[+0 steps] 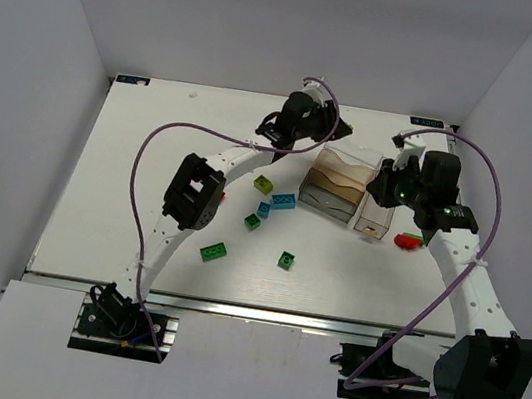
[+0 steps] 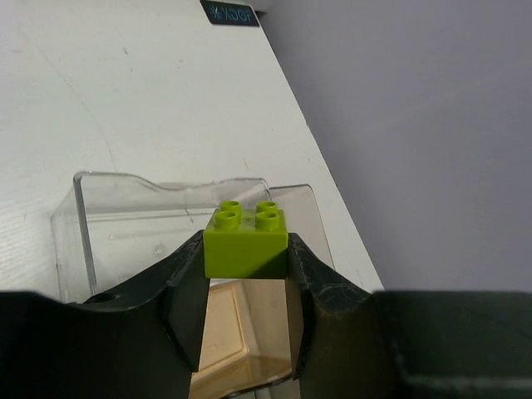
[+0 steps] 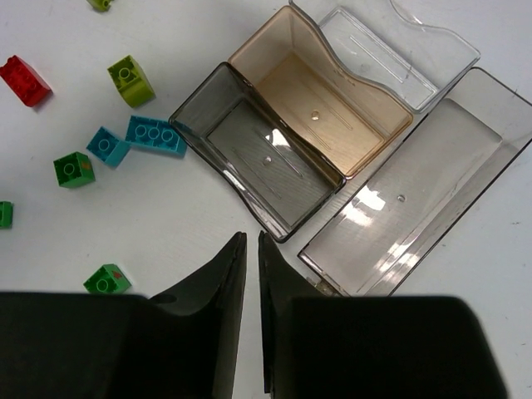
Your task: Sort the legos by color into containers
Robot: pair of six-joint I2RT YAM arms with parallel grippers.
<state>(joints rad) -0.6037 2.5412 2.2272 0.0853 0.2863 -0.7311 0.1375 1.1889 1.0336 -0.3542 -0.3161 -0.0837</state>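
Mid-delivery, by the look of it: gripping a lime brick [image 2: 246, 237] between the pads of the left claw [image 2: 246, 259], studs up, raised off the tabletop [image 1: 144, 140] at the 10 o'clock corner of the containers [image 1: 344, 184]. Through the left wrist camera, just past the brick, the clear box [image 2: 125, 224]; nearer and lower, under the claw, the tan box [image 2: 241, 341]. Hard to say whether already squarely over either mouth.

Hovering at the cluster's 3 o'clock, the right claw [image 3: 251, 243], tips parted by only a slim gap, holding nothing. Beneath it the grey box [image 3: 258, 166] and the long narrow box [image 3: 424, 183]; no brick visible inside any box from there.

Loose at 8 o'clock of the boxes: a second lime brick [image 1: 264, 184], two cyan bricks [image 1: 283, 201], three dark green bricks [image 1: 214, 250]. At 4 o'clock, beside the right forearm, a red brick [image 1: 407, 241].

Next, probably: choose one box for lime, centre the brick over its mouth clear of the shared walls, lower slightly, then release. Worth keeping both claws apart over so tight a cluster.
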